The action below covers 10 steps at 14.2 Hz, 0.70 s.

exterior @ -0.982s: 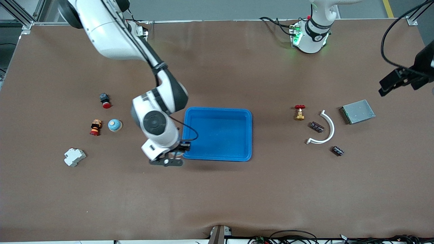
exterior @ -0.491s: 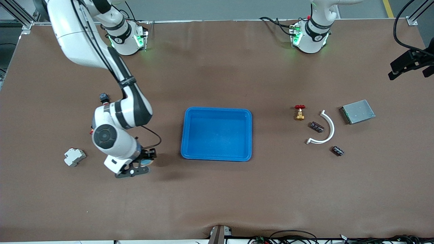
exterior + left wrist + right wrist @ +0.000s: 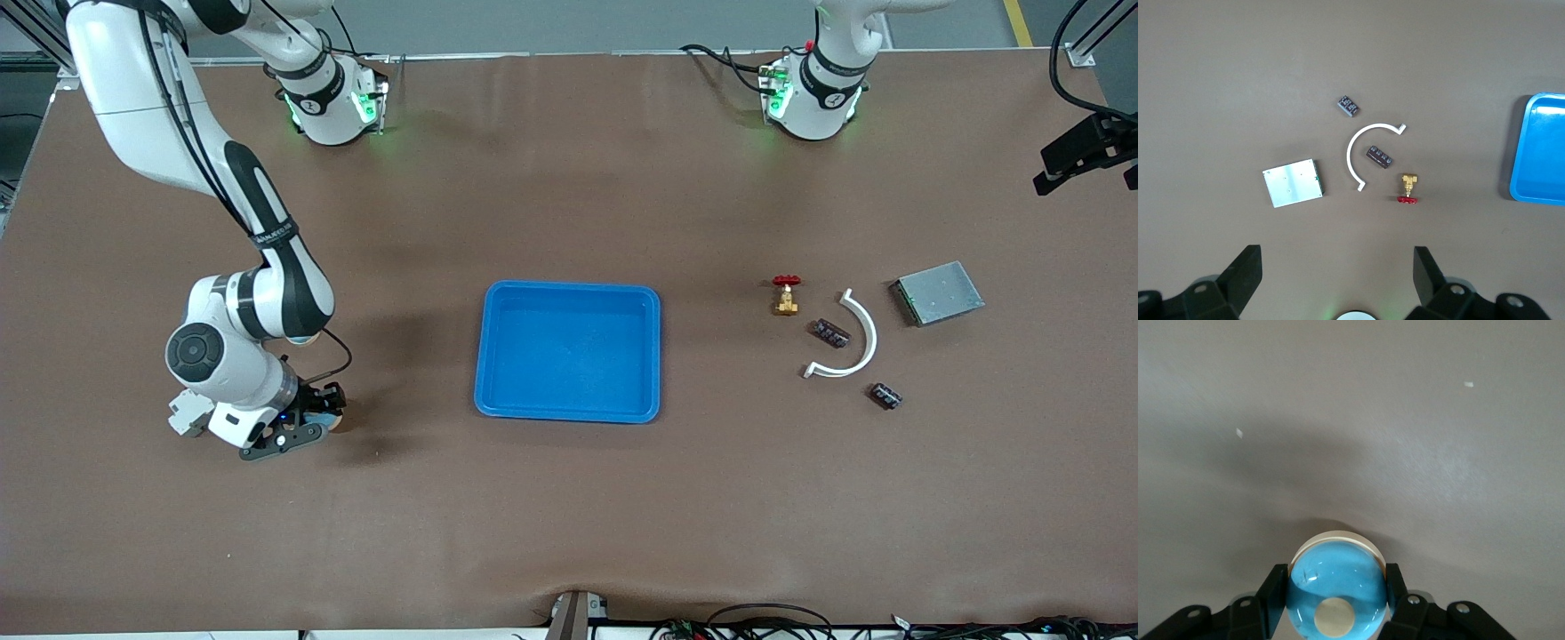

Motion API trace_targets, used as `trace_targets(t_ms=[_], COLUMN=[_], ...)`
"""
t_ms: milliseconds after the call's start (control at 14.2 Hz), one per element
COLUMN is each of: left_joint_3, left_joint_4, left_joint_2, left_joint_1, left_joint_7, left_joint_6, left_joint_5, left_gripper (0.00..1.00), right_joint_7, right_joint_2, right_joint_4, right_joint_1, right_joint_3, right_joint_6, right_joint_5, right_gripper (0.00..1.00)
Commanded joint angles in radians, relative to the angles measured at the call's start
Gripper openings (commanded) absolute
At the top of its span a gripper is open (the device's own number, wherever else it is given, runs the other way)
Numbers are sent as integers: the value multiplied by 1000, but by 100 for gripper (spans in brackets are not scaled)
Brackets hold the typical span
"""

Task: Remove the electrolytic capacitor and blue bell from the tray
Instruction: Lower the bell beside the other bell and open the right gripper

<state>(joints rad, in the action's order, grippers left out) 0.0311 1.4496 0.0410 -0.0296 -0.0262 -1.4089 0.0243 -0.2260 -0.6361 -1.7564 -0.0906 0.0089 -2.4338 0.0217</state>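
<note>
Since 1 second ago the right gripper [image 3: 307,427] has swung away from the blue tray [image 3: 569,293] toward the right arm's end of the table, and it's now sitting low over bare tabletop, fingers pinching the blue bell [image 3: 1336,583]. Left gripper [image 3: 1338,280] is waiting up high, fingers spread wide, looking down on the 2 capacitors [image 3: 1379,156] [image 3: 1348,106], white curved piece [image 3: 1361,143], brass valve [image 3: 1408,189] and metal plate [image 3: 1292,182].

1. We see bare tabletop [image 3: 569,516] all round the blue tray [image 3: 569,351].
2. Toward the left arm's end, valve [image 3: 785,294], white arc [image 3: 855,338], two capacitors [image 3: 832,332] and metal box [image 3: 939,292] crowd together.
3. White breaker [image 3: 182,416] sits just beside the right pincer [image 3: 307,425].
</note>
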Motion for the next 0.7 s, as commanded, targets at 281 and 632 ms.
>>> trace_targets(t_ms=[281,632], left_joint_3=[1,0], left_joint_4=[45,28], left_joint_2=[10,-15], left_joint_1=[-7,-13], left_joint_7=[2,0], left_joint_6=[-59,-73], left_joint_5=[-17,-15], left_gripper=[100,100], right_joint_7=[-177,-202], right_joint_2=[53,76], right_joint_4=[-123,-161], right_joint_1=[101,121], right_joint_3=[19,19], right_joint_6=[-67,-67], right_joint_5=[-9,-9], right_gripper=[0,0])
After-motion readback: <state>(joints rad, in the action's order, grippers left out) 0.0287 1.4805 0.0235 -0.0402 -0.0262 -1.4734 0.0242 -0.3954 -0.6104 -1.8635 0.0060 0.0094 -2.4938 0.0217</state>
